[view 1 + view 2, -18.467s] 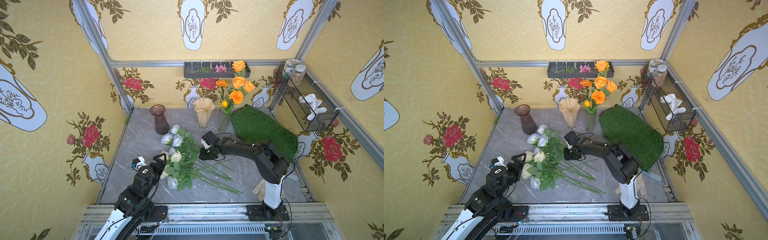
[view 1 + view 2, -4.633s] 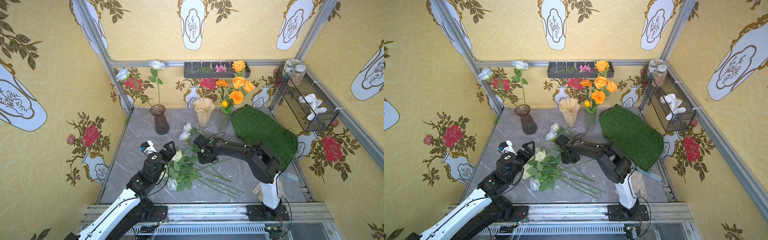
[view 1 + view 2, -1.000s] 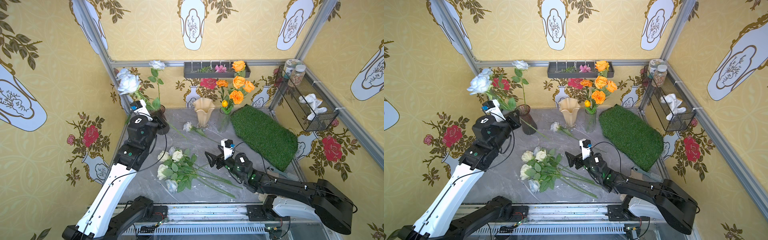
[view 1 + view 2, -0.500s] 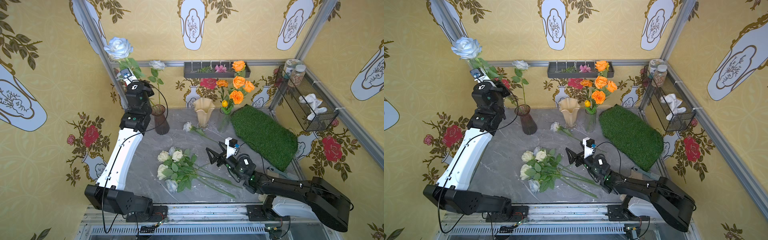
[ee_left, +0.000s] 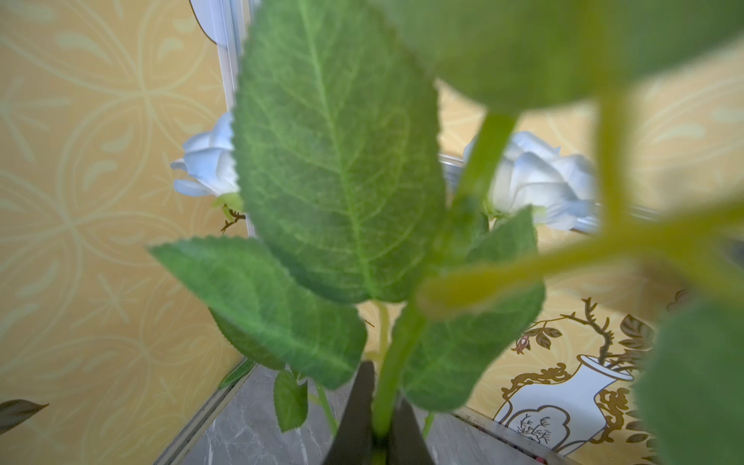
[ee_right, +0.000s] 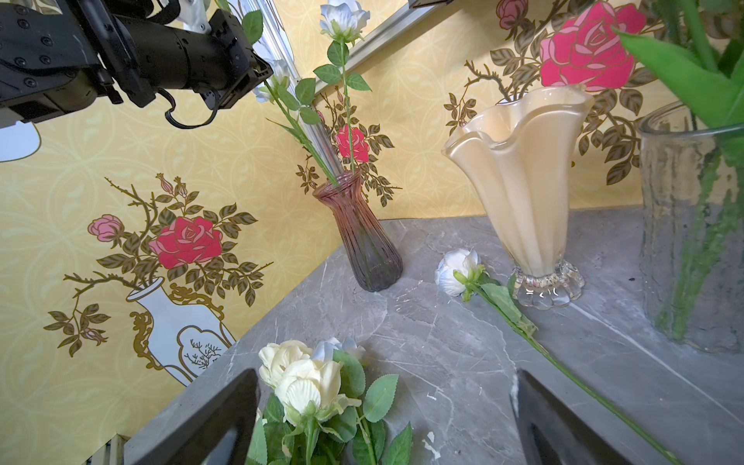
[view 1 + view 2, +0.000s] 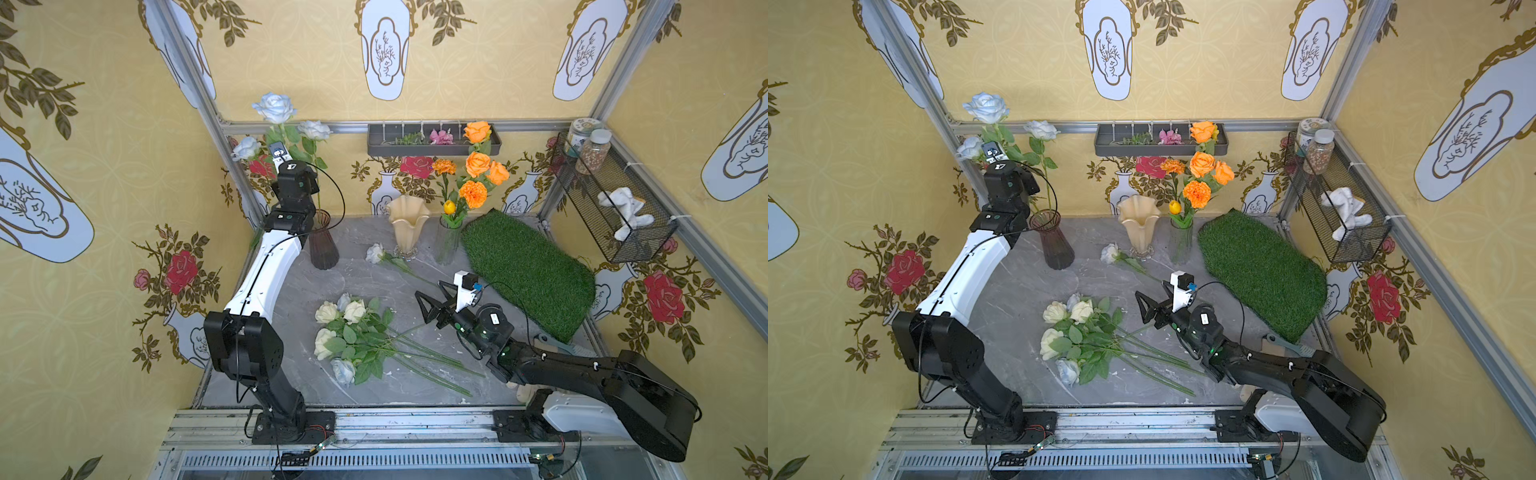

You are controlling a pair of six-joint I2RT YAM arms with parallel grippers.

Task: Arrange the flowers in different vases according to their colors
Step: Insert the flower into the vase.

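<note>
My left gripper (image 5: 378,428) is shut on the green stem of a pale blue-white rose (image 7: 274,107), held upright over the purple-brown vase (image 7: 323,245). The stem's lower end reaches the vase mouth (image 6: 337,182). Two more pale blue roses (image 7: 316,129) stand in that vase. The cream vase (image 7: 407,224) is empty. Orange flowers (image 7: 478,164) fill the clear vase (image 7: 449,245). A bunch of cream roses (image 7: 340,328) lies at the front, and one pale rose (image 7: 375,252) lies by the cream vase. My right gripper (image 7: 430,293) hovers open beside the bunch, holding nothing.
A green grass mat (image 7: 528,270) covers the right of the table. A wire basket (image 7: 615,208) with jars hangs on the right wall. A grey shelf tray (image 7: 432,139) with small blossoms is fixed to the back wall. Walls close in on three sides.
My left arm has lifted the pale blue rose up from beside the vase, then shifted it over the vase. The right arm has risen and opened its gripper.
</note>
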